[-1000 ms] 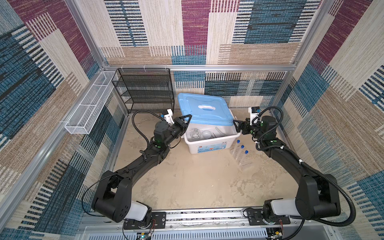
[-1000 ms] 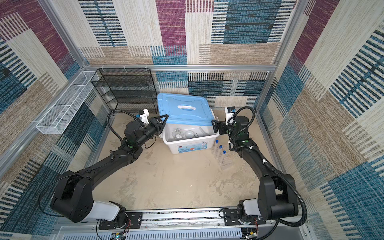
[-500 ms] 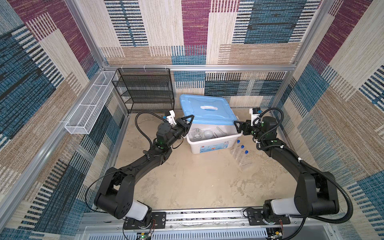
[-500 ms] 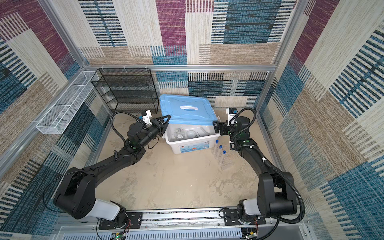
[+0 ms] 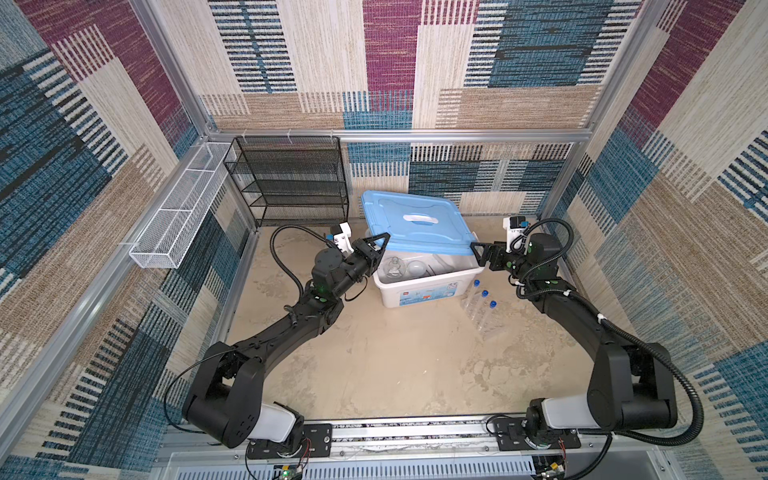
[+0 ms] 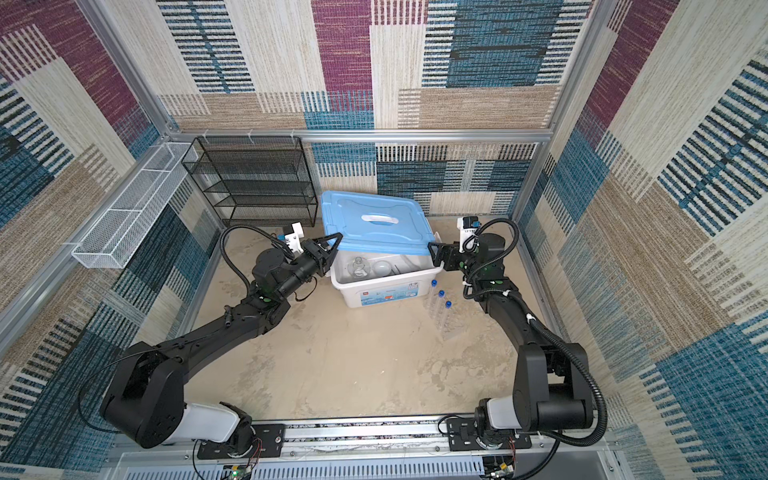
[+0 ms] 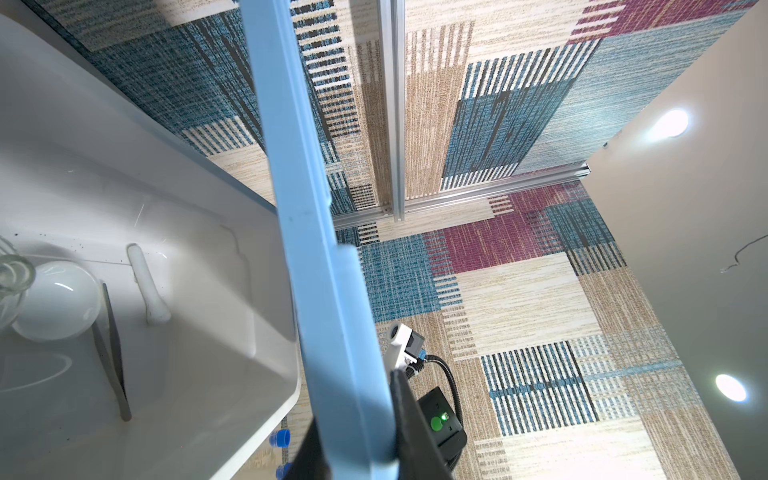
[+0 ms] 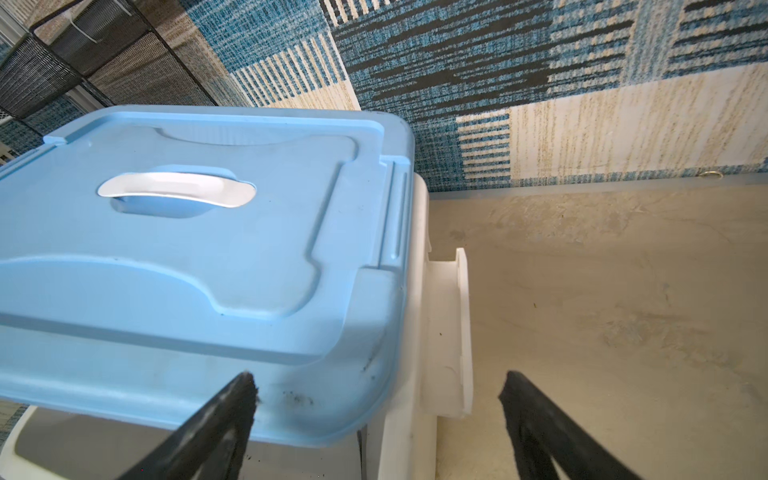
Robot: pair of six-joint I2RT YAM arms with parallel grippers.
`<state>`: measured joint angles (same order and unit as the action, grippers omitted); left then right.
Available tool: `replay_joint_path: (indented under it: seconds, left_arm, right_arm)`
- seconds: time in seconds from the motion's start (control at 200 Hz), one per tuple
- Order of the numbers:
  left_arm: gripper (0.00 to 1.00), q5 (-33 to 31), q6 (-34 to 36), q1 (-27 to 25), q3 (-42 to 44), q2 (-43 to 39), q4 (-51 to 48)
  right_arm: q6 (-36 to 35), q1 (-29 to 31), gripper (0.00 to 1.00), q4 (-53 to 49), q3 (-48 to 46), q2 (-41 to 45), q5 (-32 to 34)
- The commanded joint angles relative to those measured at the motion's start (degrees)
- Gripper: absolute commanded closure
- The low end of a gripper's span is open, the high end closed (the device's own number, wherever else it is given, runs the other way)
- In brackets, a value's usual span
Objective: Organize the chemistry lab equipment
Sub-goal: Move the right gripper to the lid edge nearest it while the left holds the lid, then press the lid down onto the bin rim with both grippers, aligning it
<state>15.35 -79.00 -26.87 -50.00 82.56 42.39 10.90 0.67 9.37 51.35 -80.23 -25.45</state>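
On the sandy counter (image 5: 395, 365) stands a white bin (image 5: 387, 296). Its front wall carries a sticker (image 5: 428, 295) with a red patch and a blue picture, the writing too small to read. The blue lid (image 5: 415, 232) sits tilted over the bin, with its front edge raised. The left end effector (image 5: 381, 245) is clamped on the lid's front left corner. The right end effector (image 8: 376, 380) has its fingers wide apart at the lid's front right corner; contact cannot be told. Three blue-capped test tubes (image 5: 483, 309) lie on the counter just beside the bin, near the right end effector but apart from it. Inside the bin, under the raised lid and near the left end effector, are a glass flask (image 5: 392, 267), a small white bowl (image 7: 58, 303), a white pestle (image 7: 145, 286) and metal tweezers (image 7: 110, 353).
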Motion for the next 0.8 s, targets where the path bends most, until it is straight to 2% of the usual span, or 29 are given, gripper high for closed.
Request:
replay_joint_path:
  seconds: [0.0,0.26,0.511,0.791]
  left_arm:
    - [0.96,-0.1,-0.5,-0.6,0.0,1.3,3.3]
    - [0.97,-0.9,-0.7,-2.5,0.6,2.9,4.8]
    - [0.97,-3.5,0.4,-2.7,4.2,0.6,4.5]
    - [0.97,-5.7,3.3,-2.6,4.1,-1.5,0.7]
  right_arm:
    - [1.5,-0.2,0.06,2.1,-0.1,0.1,-1.5]
    - [1.4,-1.0,0.06,1.5,-0.1,0.3,-2.0]
    - [1.1,-1.2,0.07,-0.1,0.3,-1.0,-2.5]
    - [-0.1,-1.2,0.11,-3.0,2.3,-3.9,-5.6]
